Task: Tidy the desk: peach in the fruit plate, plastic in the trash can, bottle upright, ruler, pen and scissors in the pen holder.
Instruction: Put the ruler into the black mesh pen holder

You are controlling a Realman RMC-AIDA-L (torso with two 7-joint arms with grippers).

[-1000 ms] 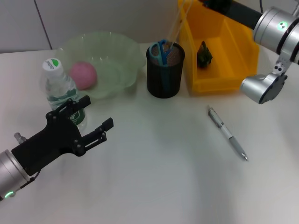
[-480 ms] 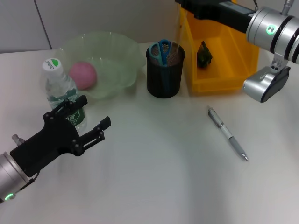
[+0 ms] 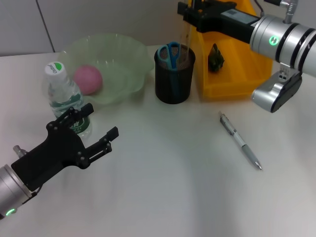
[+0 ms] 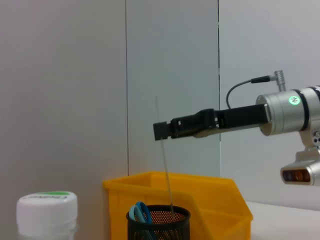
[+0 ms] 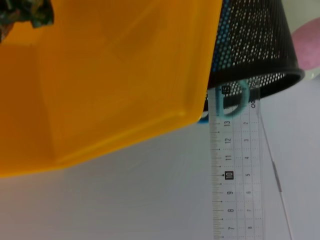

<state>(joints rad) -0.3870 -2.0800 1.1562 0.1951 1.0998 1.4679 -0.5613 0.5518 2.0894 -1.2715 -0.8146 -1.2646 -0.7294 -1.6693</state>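
My right gripper [image 3: 189,12] is shut on a clear ruler [image 3: 187,35] and holds it nearly upright, its lower end inside the black mesh pen holder [image 3: 174,79]. Blue scissors [image 3: 171,53] stand in the holder. The left wrist view shows the same gripper [image 4: 161,131], the ruler [image 4: 165,167] and the holder [image 4: 158,226]. The ruler [image 5: 235,175] also shows in the right wrist view. A silver pen [image 3: 240,141] lies on the table to the right. A pink peach [image 3: 88,79] sits in the green plate [image 3: 126,54]. The bottle [image 3: 62,94] stands upright. My left gripper [image 3: 101,120] is open and empty just in front of the bottle.
A yellow bin [image 3: 247,59] right of the holder holds crumpled dark plastic [image 3: 215,57]. The right arm's wrist camera [image 3: 271,96] hangs over the bin's front right corner. A white wall stands behind the table.
My right arm has swung left, bringing the ruler from a tilt to nearly upright over the pen holder. My left gripper has shifted only slightly.
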